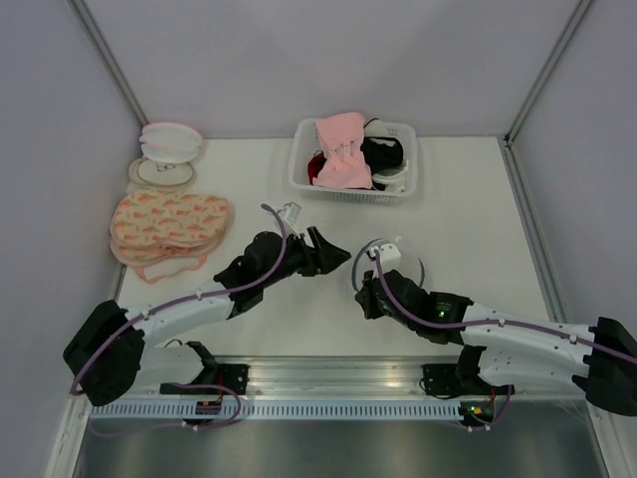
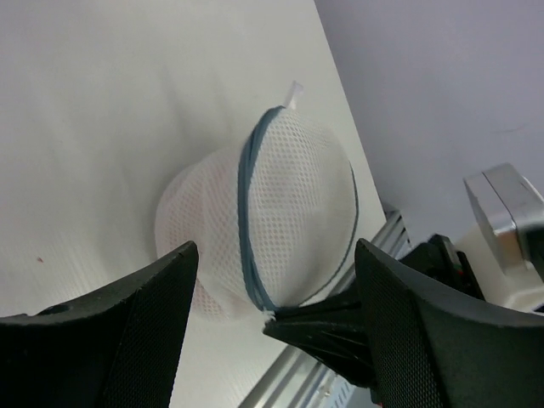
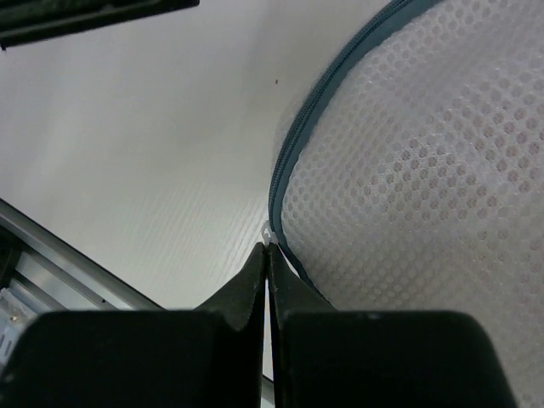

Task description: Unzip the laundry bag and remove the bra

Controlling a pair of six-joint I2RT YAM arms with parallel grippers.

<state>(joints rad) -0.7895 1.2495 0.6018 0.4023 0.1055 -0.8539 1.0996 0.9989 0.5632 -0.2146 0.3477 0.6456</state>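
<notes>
Laundry bag (image 2: 297, 204) lies flat, zipper rim (image 2: 245, 212) level.

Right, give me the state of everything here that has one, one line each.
laundry bag: zipped shut where visible, lying flat
left gripper: open, facing the bag
right gripper: shut, pinching the bag at its zipper rim
basket: upright, holding garments
bra: not visible
</notes>
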